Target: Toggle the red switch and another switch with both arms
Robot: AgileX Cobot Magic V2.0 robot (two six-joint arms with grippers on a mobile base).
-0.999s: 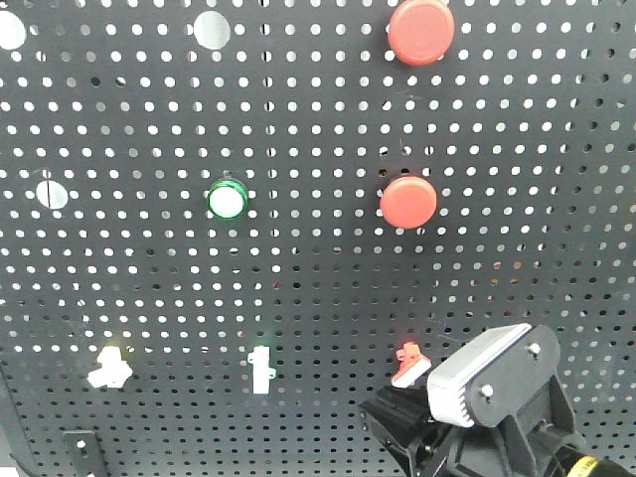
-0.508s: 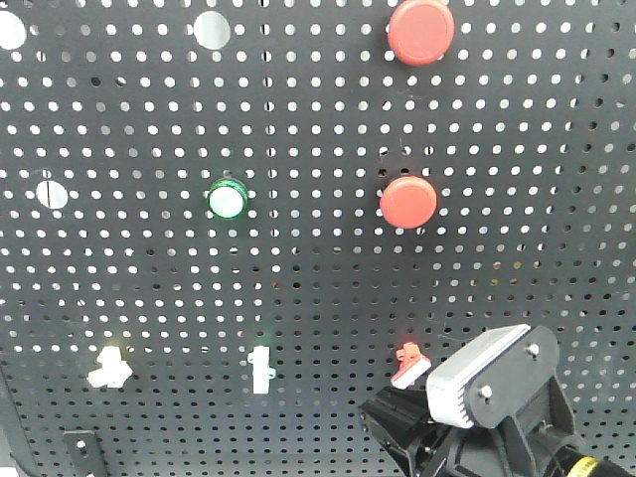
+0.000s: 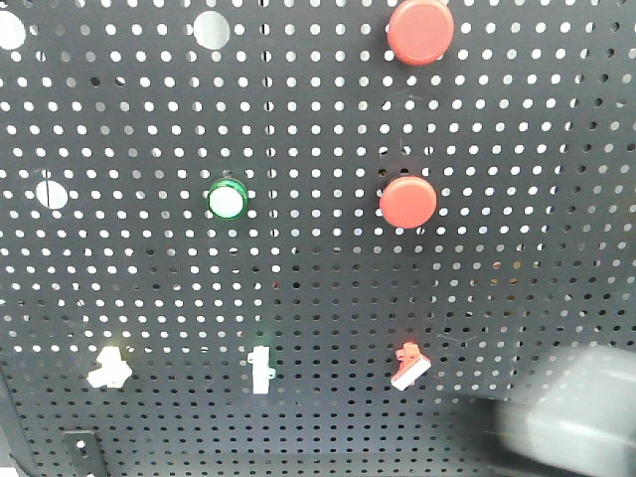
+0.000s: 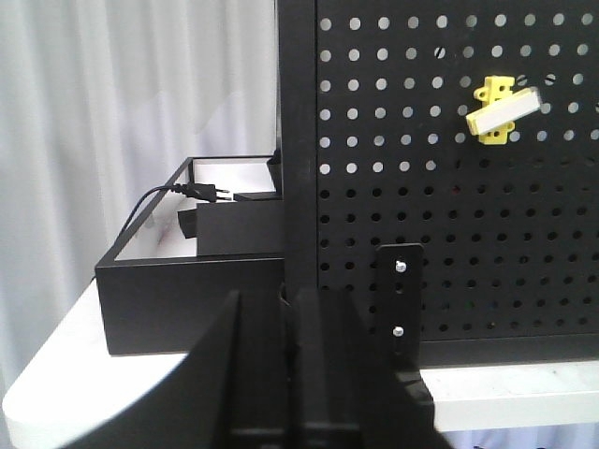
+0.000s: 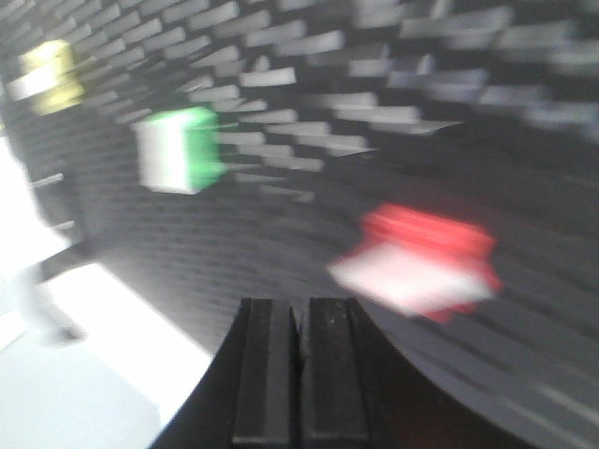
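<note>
The red switch (image 3: 408,366) sits low on the black pegboard (image 3: 318,288), its white lever tilted. In the right wrist view the red switch (image 5: 416,260) is a blur just above and right of my right gripper (image 5: 299,318), which is shut on nothing and apart from it. The other switch (image 3: 109,368), pale yellow base with a white lever, is at the lower left. It shows as the yellow switch (image 4: 503,112) up and right of my left gripper (image 4: 290,313), shut and empty, low by the board's left edge. The right arm's grey block (image 3: 571,417) blurs at the lower right.
Two big round red buttons (image 3: 420,32) (image 3: 407,202) and a green-ringed button (image 3: 227,200) are higher on the board. A green-based toggle (image 3: 260,370) sits between the two switches. A black box (image 4: 187,271) with a cable stands left of the board, a black bracket (image 4: 400,299) at its foot.
The right arm has swung down and to the right, away from the red switch, and is now motion-blurred. The switches look unchanged.
</note>
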